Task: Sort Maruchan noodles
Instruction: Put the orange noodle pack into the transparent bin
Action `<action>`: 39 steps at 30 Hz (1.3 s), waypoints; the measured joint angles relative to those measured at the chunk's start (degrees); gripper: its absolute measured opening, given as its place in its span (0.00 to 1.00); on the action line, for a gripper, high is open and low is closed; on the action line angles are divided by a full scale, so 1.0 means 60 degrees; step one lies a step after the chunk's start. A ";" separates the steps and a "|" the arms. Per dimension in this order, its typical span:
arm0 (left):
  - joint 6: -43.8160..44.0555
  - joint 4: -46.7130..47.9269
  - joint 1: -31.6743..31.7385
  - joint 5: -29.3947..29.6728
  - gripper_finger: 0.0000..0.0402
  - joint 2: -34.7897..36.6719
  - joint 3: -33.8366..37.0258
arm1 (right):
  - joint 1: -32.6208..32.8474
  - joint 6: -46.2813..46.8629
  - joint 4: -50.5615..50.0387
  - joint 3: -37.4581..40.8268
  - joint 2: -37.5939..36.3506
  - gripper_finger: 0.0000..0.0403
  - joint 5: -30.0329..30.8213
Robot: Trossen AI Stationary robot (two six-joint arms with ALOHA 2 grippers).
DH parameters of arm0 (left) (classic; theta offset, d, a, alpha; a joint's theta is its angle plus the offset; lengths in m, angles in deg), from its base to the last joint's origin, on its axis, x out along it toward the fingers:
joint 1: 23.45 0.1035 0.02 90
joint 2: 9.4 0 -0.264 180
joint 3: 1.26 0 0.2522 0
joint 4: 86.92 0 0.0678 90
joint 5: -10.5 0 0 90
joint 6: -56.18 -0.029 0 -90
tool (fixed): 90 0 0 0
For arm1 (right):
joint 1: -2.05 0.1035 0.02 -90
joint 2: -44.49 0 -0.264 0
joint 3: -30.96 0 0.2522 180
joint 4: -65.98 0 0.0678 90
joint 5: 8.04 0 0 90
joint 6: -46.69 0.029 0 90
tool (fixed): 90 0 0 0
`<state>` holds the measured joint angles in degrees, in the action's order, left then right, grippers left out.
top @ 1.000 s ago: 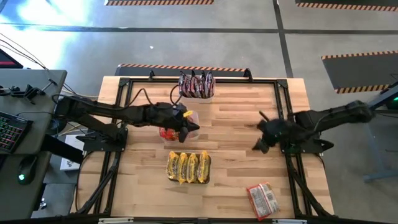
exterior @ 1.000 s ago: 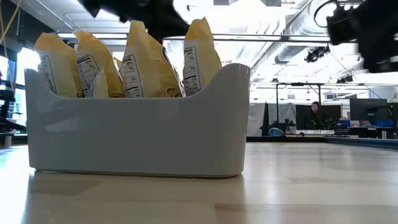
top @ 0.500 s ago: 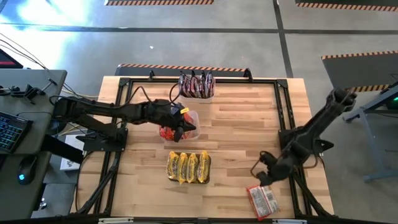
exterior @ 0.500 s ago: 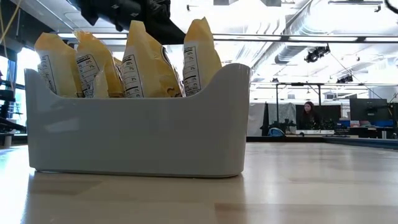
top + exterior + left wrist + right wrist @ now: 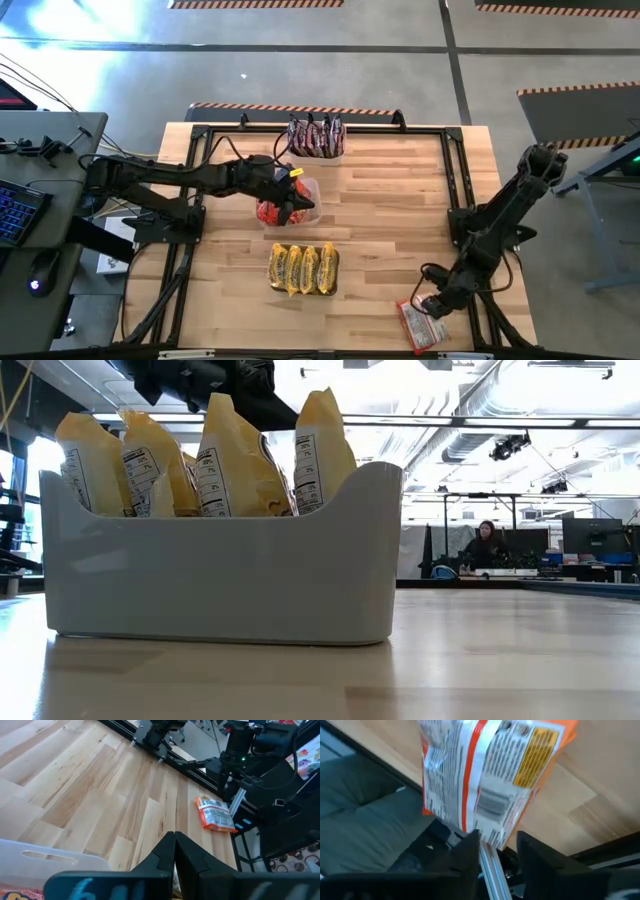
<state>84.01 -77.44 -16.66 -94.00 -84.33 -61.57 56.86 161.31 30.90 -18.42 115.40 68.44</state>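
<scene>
One loose red-and-white Maruchan noodle packet (image 5: 422,322) lies flat near the table's near right corner, also seen in the left wrist view (image 5: 216,813). My right gripper (image 5: 428,303) slants down at its far right edge, open. Yellow packets stand in a white tub (image 5: 303,268) at the near middle, filling the low view (image 5: 220,550). Dark brown packets stand in a tub (image 5: 316,137) at the far edge. Red packets sit in a clear tub (image 5: 272,212) at the centre. My left gripper (image 5: 305,208) hovers over that tub's right end, shut and holding nothing (image 5: 174,850). My right gripper (image 5: 495,850) comes from above, slanting down, with its two fingers (image 5: 465,851) astride one end of the packet's edge (image 5: 492,836). The packet lies flat on the table. Whether the fingers touch it, I cannot tell.
A black rail frame (image 5: 470,200) runs round the tabletop, close beside the loose packet on its right. Bare wood (image 5: 390,200) lies between the tubs and the right arm. A person shows far off in the room (image 5: 485,545).
My right gripper has swung from the table's middle right toward the near edge and down, turning as it went, and now stands at the loose red packet. The packet has not moved. My left gripper stays over the clear tub.
</scene>
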 joint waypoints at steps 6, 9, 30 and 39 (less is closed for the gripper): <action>0.0191 0.0013 -0.0036 0.0000 0.00 0.0000 0.0000 | 0.0205 -0.0721 0.0207 0.0000 0.0126 0.16 -0.0002; 0.0380 0.0017 -0.0036 0.0002 0.00 0.0000 0.0000 | 0.0426 -0.1423 0.0568 0.0000 0.0426 0.10 0.0197; 0.0843 0.0017 0.0015 0.0018 0.00 -0.0004 0.0000 | -0.1214 -0.3931 -0.0025 0.0021 0.0747 0.00 0.2955; 0.0752 0.0020 0.0055 0.0017 0.00 -0.0004 -0.0004 | -0.2350 -0.5018 -0.2190 -0.0639 -0.1032 0.00 0.3586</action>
<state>88.52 -77.32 -16.34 -93.90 -84.36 -61.59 42.76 131.20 17.76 -22.25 109.21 89.95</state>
